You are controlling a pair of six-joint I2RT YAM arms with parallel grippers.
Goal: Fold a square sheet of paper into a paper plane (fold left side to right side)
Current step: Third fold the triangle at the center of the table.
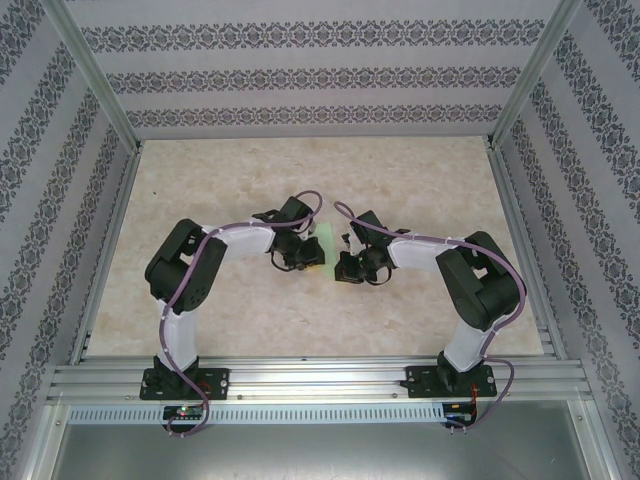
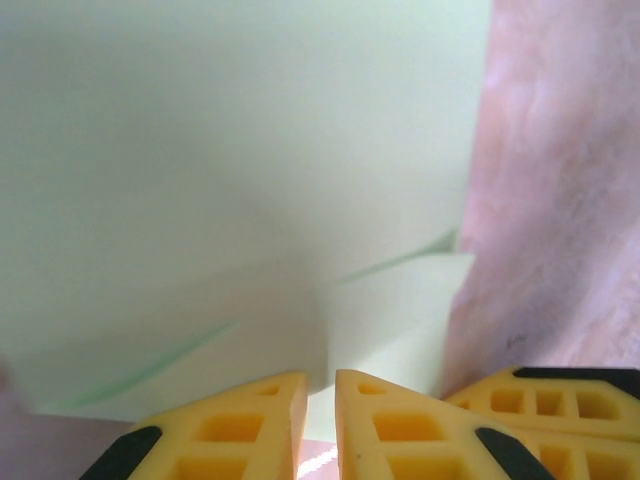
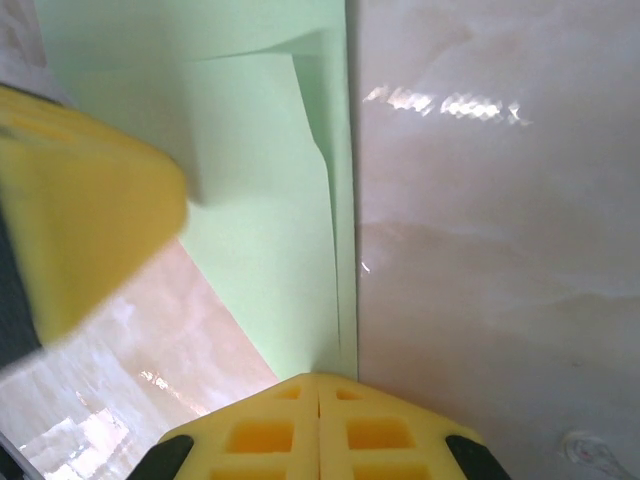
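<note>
The counter (image 1: 420,180) lies bare and wide all around the two arms, up to the metal rails (image 1: 112,230) at its sides. Near its middle lies the sheet of paper (image 1: 322,243), folded in layers, between both hands. One long straight edge of it runs to the right hand (image 3: 318,395), whose fingers are pressed together and touch the narrow end of the paper. The left hand (image 2: 320,400) has only a thin slit between its fingers. The near edge of the paper reaches this slit, but I cannot tell if it is pinched.
</note>
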